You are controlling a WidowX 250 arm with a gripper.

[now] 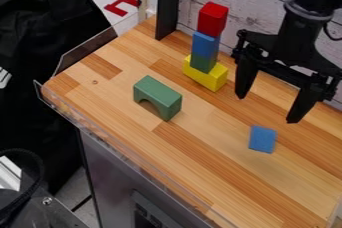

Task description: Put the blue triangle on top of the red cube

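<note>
My black gripper (264,109) hangs over the right part of the table, its two fingers spread wide and nothing between them. Below it on the wood lies a small blue block (262,139); from this angle its top looks four-sided, and I cannot tell whether it is a triangle. The red cube (212,18) tops a stack near the back wall, left of the gripper. Under the red cube is a blue block (205,45), then a green block (202,63), with a yellow block (212,79) at the bottom.
A green arch block (157,97) stands left of the middle of the wooden table (200,167). A black upright post (168,4) rises at the back beside the stack. A clear low guard runs along the left and front edges. White plank wall stands behind.
</note>
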